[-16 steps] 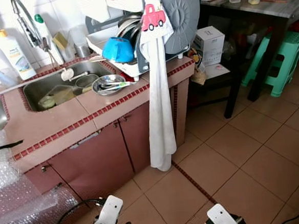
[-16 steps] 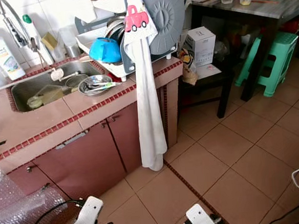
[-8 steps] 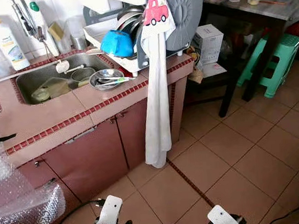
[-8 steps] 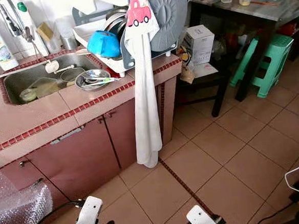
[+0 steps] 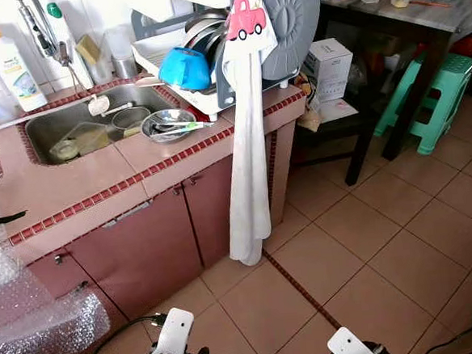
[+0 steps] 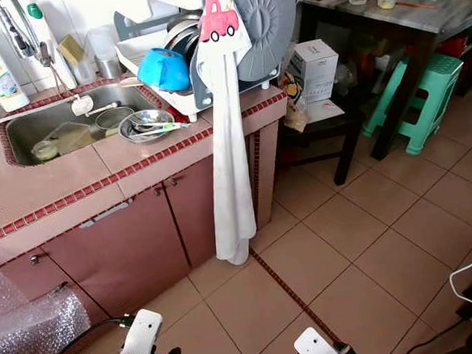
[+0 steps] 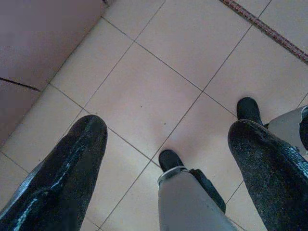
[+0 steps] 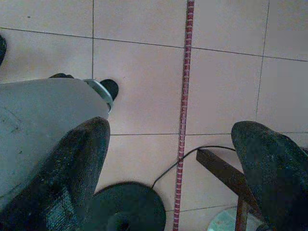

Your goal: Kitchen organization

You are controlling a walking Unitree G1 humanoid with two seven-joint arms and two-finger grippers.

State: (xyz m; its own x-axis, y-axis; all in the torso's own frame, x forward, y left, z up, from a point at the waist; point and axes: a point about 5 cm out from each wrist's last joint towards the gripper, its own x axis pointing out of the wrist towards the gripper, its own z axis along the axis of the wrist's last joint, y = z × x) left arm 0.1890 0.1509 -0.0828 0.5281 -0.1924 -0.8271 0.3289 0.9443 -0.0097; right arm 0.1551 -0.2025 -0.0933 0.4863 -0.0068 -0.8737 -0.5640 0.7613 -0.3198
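**Facing the counter, both arms down**

Hanging low over the tiled floor (image 5: 371, 257), my left gripper (image 7: 163, 139) and right gripper (image 8: 168, 144) both have fingers spread, holding nothing. On the counter (image 5: 82, 184), the sink (image 5: 87, 131) holds a clear tub and a small round bowl. At the sink's right edge sits a metal bowl (image 5: 169, 125) with utensils inside. The dish rack (image 5: 204, 66) at the counter's right end holds a blue bowl (image 5: 184, 69) and plates; a white towel (image 5: 247, 160) hangs over its front.

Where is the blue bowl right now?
In the left eye view the blue bowl sits in the dish rack on the counter, right of the sink, beside the hanging white towel.
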